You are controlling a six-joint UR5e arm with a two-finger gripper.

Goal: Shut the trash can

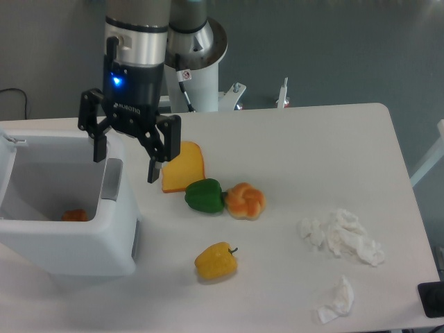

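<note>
**A:** ok so the fingers (99,149) on the gripper (126,161) were spread wide apart, nothing pinched between them. One finger hung over the right wall of the trash can (66,208), the other out over the table (312,152) close to the yellow cheese wedge (186,165). Blue light was lit on the gripper body.

**B:** and where was the trash can itself?

**A:** Front left of the table, big white boxy thing with rounded corners. It was open at the top, you could look straight down inside. There was a small orange item (73,216) on the bottom, too dim in there to tell what it was. A grey tab (110,183) sat on the inner right wall, right under the gripper. Only a sliver of white at the far left edge could've been the lid, couldn't tell for sure.

**B:** rest of the table?

**A:** Green pepper (205,195) touching a round orange-ish bun (245,200), both just in front of the cheese. Yellow pepper (216,261) sat on its own nearer the front. Crumpled white tissue (343,237) off to the right, and a smaller scrap (338,300) near the front edge.
</note>
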